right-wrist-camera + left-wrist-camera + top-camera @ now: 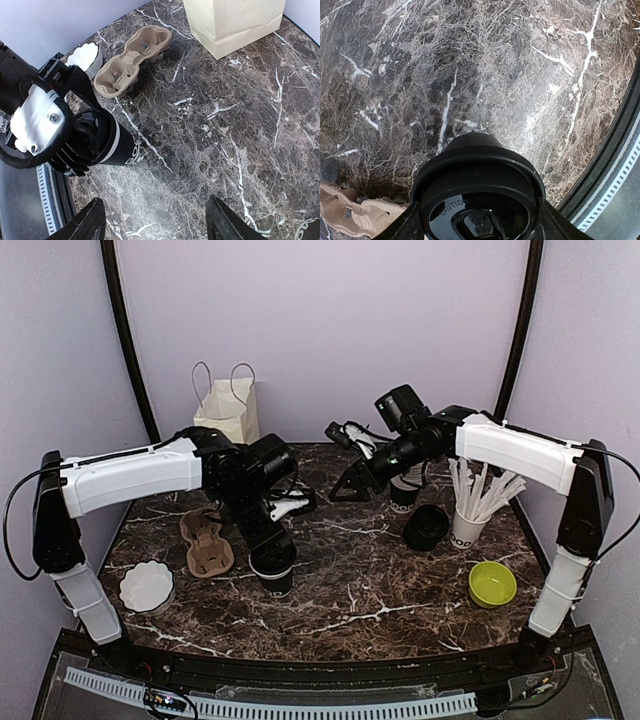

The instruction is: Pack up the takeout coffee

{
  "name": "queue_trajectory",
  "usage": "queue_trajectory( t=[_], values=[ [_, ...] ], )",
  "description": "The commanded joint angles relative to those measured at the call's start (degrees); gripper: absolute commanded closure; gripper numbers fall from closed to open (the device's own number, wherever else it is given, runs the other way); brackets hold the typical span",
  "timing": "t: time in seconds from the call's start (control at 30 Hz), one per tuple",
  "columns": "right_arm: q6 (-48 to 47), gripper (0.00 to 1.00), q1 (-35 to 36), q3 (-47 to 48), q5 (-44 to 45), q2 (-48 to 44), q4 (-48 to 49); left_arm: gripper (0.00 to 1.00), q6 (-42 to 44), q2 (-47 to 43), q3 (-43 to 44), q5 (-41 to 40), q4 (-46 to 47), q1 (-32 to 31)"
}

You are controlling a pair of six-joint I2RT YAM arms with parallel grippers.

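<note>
One takeout coffee cup (275, 578), black with a thin white band near its rim and a black lid (477, 200), is at the front middle of the marble table. My left gripper (271, 558) comes down from above, shut on it, a finger (402, 227) pressed against each side of the lid. Whether the cup's base rests on the table I cannot tell. The right wrist view shows this cup (119, 146) under the left wrist. A second cup (403, 496) stands behind the right arm. My right gripper (157, 225) hangs open and empty over bare marble, mid-table (346, 458).
A brown cardboard cup carrier (205, 540) (130, 62) lies left of the held cup. The paper bag (228, 410) (232, 22) stands at the back. A white bowl (147, 586), a loose black lid (426, 527), a cup of white sticks (467, 525) and a green bowl (492, 583) are also here.
</note>
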Motion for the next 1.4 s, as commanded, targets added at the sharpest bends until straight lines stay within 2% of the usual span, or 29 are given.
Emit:
queue_trajectory(
  t=[0.0, 0.33, 1.13, 1.37],
  values=[
    [-0.69, 0.31, 0.56, -0.43, -0.64, 0.38, 1.1, 0.37, -0.35, 0.2, 3.28, -0.63, -3.68, -0.77],
    [-0.81, 0.31, 0.86, -0.09, -0.55, 0.65, 0.85, 0.37, -1.28, -0.65, 3.6, -0.17, -6.05, -1.06],
    [-1.77, 0.31, 1.35, -0.43, 0.27, 0.34, 0.56, 0.36, 0.25, 3.47, 2.51, -0.54, -4.73, -1.04],
    [-1.91, 0.31, 1.35, -0.6, 0.41, -0.03, 0.4, 0.36, -0.73, 3.48, 5.25, -0.84, -6.61, -1.11]
  ],
)
